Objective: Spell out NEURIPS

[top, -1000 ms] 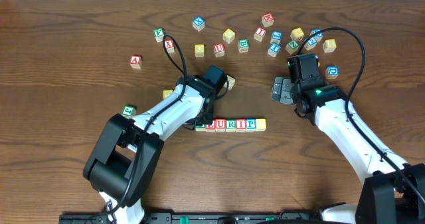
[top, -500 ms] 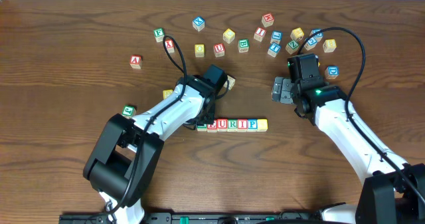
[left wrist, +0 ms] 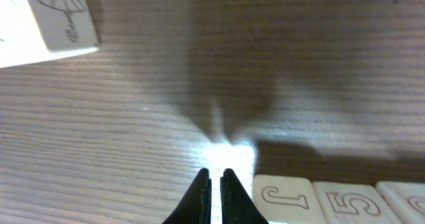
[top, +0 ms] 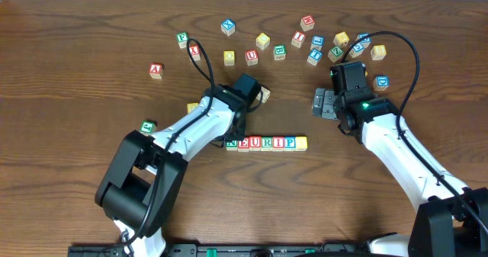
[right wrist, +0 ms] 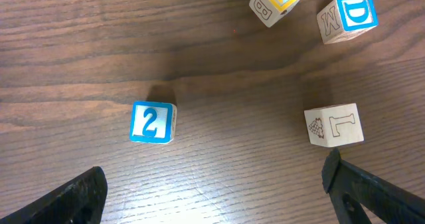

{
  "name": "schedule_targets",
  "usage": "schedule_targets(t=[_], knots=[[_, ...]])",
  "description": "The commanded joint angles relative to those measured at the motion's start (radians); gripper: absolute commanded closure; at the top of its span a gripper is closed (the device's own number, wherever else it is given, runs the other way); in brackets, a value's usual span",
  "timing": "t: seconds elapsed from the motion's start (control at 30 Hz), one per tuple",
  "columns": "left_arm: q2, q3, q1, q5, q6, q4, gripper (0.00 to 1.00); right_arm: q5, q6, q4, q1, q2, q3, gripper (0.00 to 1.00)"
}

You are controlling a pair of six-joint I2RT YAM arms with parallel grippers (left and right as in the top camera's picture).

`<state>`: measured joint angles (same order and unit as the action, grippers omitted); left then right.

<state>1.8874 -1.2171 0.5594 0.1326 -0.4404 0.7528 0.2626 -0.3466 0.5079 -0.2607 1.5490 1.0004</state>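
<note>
A row of letter blocks lies mid-table and reads N E U R I P, with a yellow block at its right end whose face I cannot read. My left gripper is shut and empty, its tips just above the wood at the row's left end. In the left wrist view the shut tips sit just left of the carved sides of the row's blocks. My right gripper is open and empty to the right of the row. In the right wrist view its fingers spread over bare wood.
Several loose blocks lie scattered along the back. A red A block, a green block and a yellow block lie on the left. The right wrist view shows a blue 2 block, an L block and a D block.
My left gripper has drawn slightly back from the row's left end, so the first blocks now show. The right arm has not moved.
</note>
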Motion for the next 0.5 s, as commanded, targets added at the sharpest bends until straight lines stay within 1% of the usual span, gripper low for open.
schedule_targets(t=[0.0,0.1,0.23,0.33,0.47], knots=[[0.009,0.007,-0.037,0.035,0.013,-0.005,0.92,0.016,0.023,0.0,0.006,0.003,0.018,0.01],[0.009,-0.011,-0.076,0.033,0.032,-0.006,0.92,0.017,0.031,0.0,0.006,0.003,0.018,0.01],[0.005,-0.042,-0.133,0.028,0.088,-0.006,0.92,0.016,0.031,0.0,0.006,0.003,0.018,0.01],[-0.004,-0.067,-0.169,-0.029,0.145,-0.013,0.92,0.016,0.055,-0.002,0.006,0.003,0.018,0.01],[-0.029,-0.103,-0.212,-0.055,0.165,-0.019,0.92,0.016,0.084,0.01,0.006,0.003,0.031,0.01]])
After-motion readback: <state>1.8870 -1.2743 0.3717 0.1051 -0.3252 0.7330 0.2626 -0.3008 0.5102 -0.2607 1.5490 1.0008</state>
